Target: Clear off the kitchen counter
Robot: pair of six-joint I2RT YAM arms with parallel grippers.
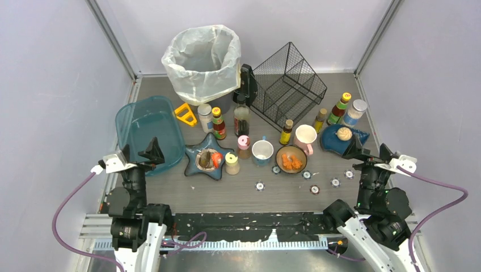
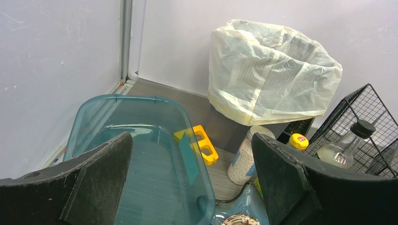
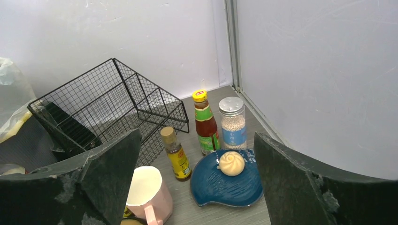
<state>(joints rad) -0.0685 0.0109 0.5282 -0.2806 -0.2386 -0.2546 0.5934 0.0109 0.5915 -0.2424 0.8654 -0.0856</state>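
Two arms stand at the near edge of the large flat table [image 1: 227, 195] of dark grey wood-grain planks, and both pairs of jaws are spread wide with nothing between them. I take my bearings from the tilted black wire rack [image 1: 289, 85] at the back of the table. The left arm [image 1: 133, 190] has its jaws hanging well to the left of the rack and forward of it, over the near end of a translucent teal plastic tub [image 1: 127, 122]. The right arm [image 1: 377, 190] has its jaws to the right of the rack and forward, just short of a dark blue glazed plate [image 1: 332, 141] carrying a pale round bun [image 1: 342, 134]. Neither pair touches the table, whose planks lie below and beyond them.

Left of the rack stands a dark bin lined with a white plastic bag [image 1: 201, 59]. In front of the rack the planks are crowded with small sauce bottles and jars, a pale pink mug [image 1: 305, 137], a small bowl of orange pieces [image 1: 291, 160] and, farther left, a blue star-shaped dish [image 1: 197, 170]. Farther forward, several small round caps [image 1: 260, 185] lie scattered on bare wood. Right of the rack stand a red sauce bottle with a yellow cap [image 1: 340, 109] and a clear jar of white grains [image 1: 355, 112]. Pale lilac walls [image 1: 51, 85] and metal rails [image 1: 114, 39] close the table on three sides.
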